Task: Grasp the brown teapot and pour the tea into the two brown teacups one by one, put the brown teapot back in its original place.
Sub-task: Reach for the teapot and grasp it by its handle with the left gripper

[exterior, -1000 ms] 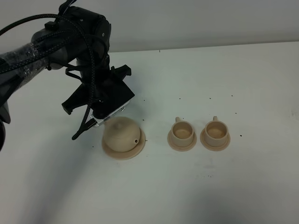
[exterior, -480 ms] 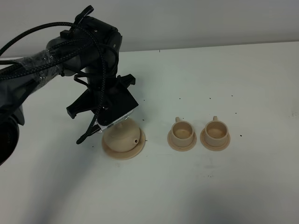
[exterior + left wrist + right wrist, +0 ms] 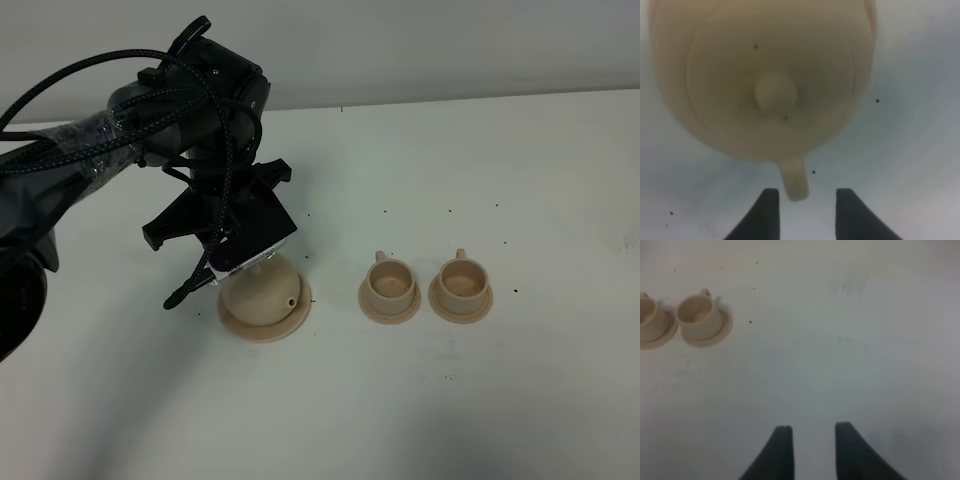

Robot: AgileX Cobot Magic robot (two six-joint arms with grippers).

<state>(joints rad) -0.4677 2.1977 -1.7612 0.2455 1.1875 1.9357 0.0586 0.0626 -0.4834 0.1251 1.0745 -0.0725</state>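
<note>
The brown teapot [image 3: 262,293] sits on its wide saucer, the original place [image 3: 283,323], left of centre. My left arm [image 3: 215,200] hangs right over the pot's rear and hides its handle in the high view. In the left wrist view the teapot [image 3: 765,65] fills the frame, and its loop handle [image 3: 794,181] points in between the tips of my open left gripper [image 3: 805,200], untouched by either finger. The two brown teacups [image 3: 390,284] [image 3: 462,279] stand on small saucers to the right. My right gripper [image 3: 812,435] is open over bare table, with the teacups [image 3: 699,315] far from it.
The white table [image 3: 480,160] carries a few tiny dark specks around the cups and teapot. Black cables [image 3: 90,60] loop over the left arm at the upper left. The right arm is outside the high view.
My left arm has shifted right and settled lower over the teapot's back, now covering more of it. The teapot and cups have stayed put.
</note>
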